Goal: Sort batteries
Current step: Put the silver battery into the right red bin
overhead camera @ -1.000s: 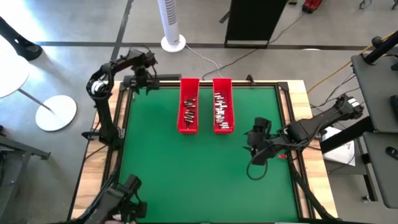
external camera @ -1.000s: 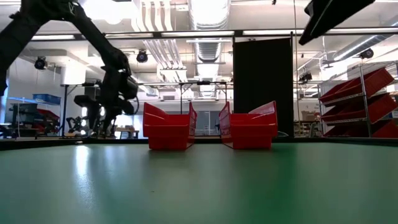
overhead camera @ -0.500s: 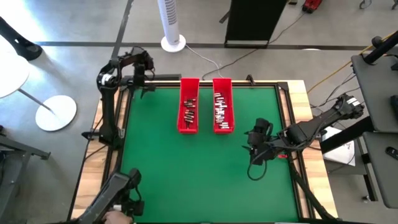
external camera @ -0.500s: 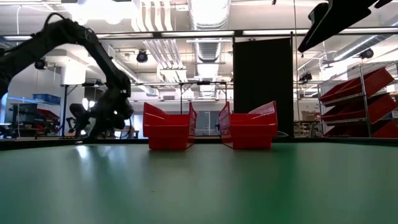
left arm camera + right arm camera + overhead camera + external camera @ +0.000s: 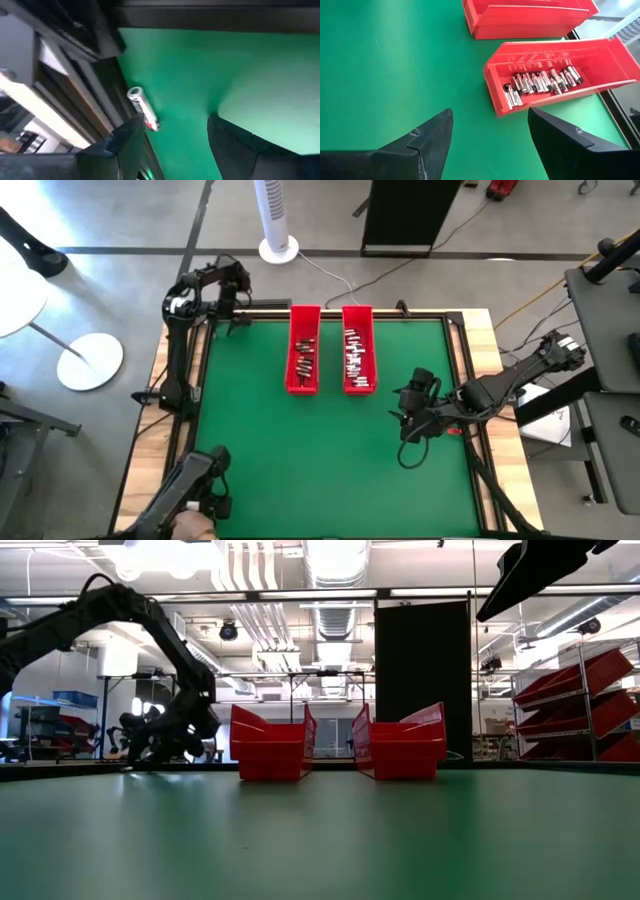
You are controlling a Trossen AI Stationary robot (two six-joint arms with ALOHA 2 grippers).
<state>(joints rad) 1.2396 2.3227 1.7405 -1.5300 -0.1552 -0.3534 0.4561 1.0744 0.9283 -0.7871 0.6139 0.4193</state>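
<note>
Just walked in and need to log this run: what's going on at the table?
A two-armed robot is sorting batteries into two red trays at the far side of the green table. The left pincer is open in the far left corner, right by a single loose battery lying on the mat near the edge. The right pincer waits open and empty over the mat, facing a tray of batteries.

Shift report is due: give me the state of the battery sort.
Done: both red trays already hold batteries. In hand: the left gripper, jaws open, is over one loose battery lying on the green mat by its far left edge. Left: grasping and binning it. The right gripper waits open near the trays.
</note>
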